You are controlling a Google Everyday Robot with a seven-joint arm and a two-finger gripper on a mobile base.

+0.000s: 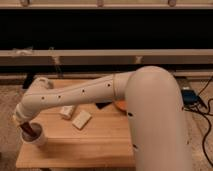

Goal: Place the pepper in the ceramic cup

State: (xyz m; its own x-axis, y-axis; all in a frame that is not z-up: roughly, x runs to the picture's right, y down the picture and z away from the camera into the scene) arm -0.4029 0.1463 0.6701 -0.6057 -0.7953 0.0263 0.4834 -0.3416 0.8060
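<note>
Arm [90,92] is reaching from the big white body at 4 o'clock across the wooden worktop [95,142] toward its 8 o'clock corner.

Gripper [27,126] is hanging at the arm's far-left end, pointing down, directly over the ceramic cup [36,139]. Cannot tell how the jaws are standing; the wrist housing is covering them.

Pepper [29,131] is showing as a dark red shape right under the gripper, its lower end sitting at or inside the cup's rim. Cannot tell whether it is being pinched or is resting in the cup on its own.

Ceramic cup is sitting upright near the worktop's left-front edge, white, its open mouth and most of the rim showing around the gripper.

Other items on the worktop:
- two pale blocks [75,116] lying side by side near centre-left, at 2 o'clock from the cup, apart from it
- black slab [103,105] peeking out under the arm at mid-worktop
- orange-red bowl [120,105] partly hidden behind the arm's elbow, at 3 o'clock from the slab, just beside it

Cables [204,107] are lying on the floor at far right.
</note>
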